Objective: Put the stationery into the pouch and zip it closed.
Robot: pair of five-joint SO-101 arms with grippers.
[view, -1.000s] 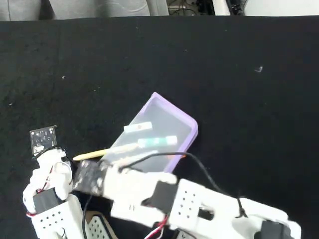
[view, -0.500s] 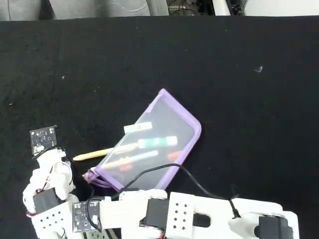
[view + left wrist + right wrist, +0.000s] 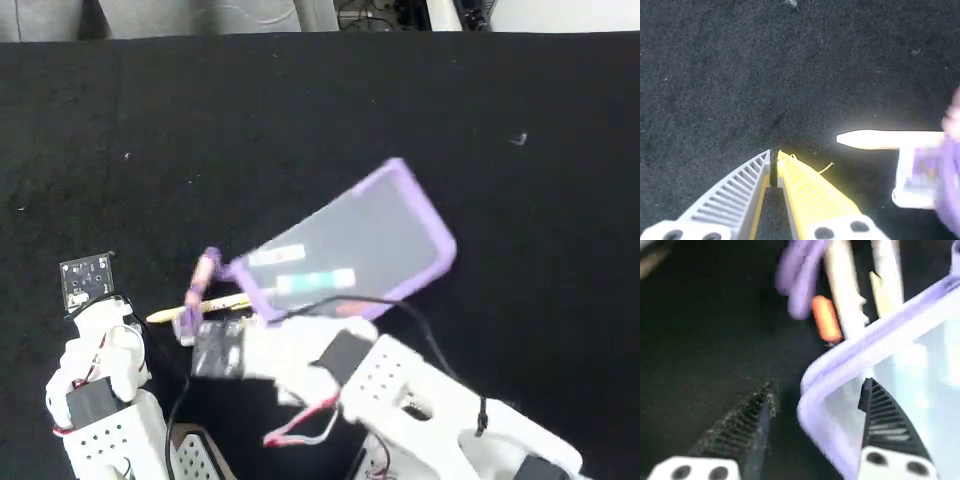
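here the pouch [image 3: 350,240] lies tilted at the centre of the frame on the black surface [image 3: 480,100], with pens [image 3: 315,282] showing through its clear face. a yellow pencil [image 3: 205,305] lies outside, just beside its lower-left corner. the right pincer [image 3: 817,395] is spread, the pouch's purple rim between its jaws. the left pincer [image 3: 774,159] is pressed together near the pencil's tip.

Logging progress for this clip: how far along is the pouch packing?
Done: nothing packed yet; white and green pens show under the translucent purple-edged pouch. In hand: the right end effector is open astride the pouch's edge. Remaining: a cream pencil lies on the black mat by the shut left end effector, and the pouch looks unzipped.
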